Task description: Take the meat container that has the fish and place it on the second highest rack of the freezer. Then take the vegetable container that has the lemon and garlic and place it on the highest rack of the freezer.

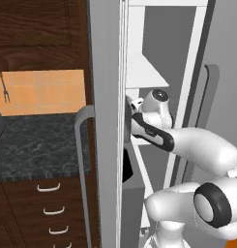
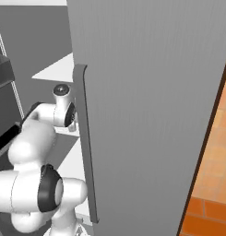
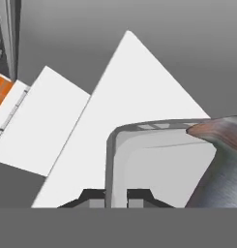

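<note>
In the hand view my gripper point(image 3: 115, 196) is shut on the near wall of the meat container point(image 3: 158, 164), a grey straight-walled tray. The fish point(image 3: 221, 160) lies in it at the right, silvery with a brownish end. The tray hangs over a white freezer rack point(image 3: 134, 82), and another white rack point(image 3: 42, 126) shows to the left. In the left base view my wrist point(image 1: 156, 99) reaches into the freezer under a white rack point(image 1: 144, 72); the fingers are hidden behind the door edge. The vegetable container, lemon and garlic are out of view.
The open grey freezer door point(image 1: 105, 121) with its long handle point(image 1: 81, 169) stands left of my arm. Beyond it are a dark stone counter point(image 1: 37, 145) and wooden drawers point(image 1: 50, 198). In the right base view a second grey door point(image 2: 146, 115) rises close on the right.
</note>
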{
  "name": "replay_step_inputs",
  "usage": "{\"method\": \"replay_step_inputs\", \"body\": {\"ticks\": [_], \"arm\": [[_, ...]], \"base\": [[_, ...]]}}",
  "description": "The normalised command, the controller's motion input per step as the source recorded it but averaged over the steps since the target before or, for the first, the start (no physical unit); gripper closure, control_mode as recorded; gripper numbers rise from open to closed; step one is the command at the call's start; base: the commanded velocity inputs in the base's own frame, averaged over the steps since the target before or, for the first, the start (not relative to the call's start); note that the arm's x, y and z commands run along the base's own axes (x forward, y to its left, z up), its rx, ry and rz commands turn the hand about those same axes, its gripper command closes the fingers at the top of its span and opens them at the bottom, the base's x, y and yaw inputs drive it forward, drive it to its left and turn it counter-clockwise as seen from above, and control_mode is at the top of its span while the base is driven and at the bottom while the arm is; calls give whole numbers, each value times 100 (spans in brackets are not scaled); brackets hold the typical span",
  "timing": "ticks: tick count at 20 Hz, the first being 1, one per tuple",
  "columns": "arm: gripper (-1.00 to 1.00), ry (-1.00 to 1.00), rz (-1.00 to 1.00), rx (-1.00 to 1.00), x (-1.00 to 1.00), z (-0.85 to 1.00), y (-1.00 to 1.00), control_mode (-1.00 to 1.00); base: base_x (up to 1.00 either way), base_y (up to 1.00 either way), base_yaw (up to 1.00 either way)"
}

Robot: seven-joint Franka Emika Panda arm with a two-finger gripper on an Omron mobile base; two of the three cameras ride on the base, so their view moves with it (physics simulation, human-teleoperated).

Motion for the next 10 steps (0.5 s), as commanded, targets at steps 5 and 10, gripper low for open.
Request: {"method": "replay_step_inputs", "body": {"ticks": [5, 10], "arm": [[100, 9, 0, -1, 85, -40, 1, -100], [100, 0, 0, -11, 50, -64, 26, -100]], "base": [[0, 0, 0], [0, 0, 0]]}}
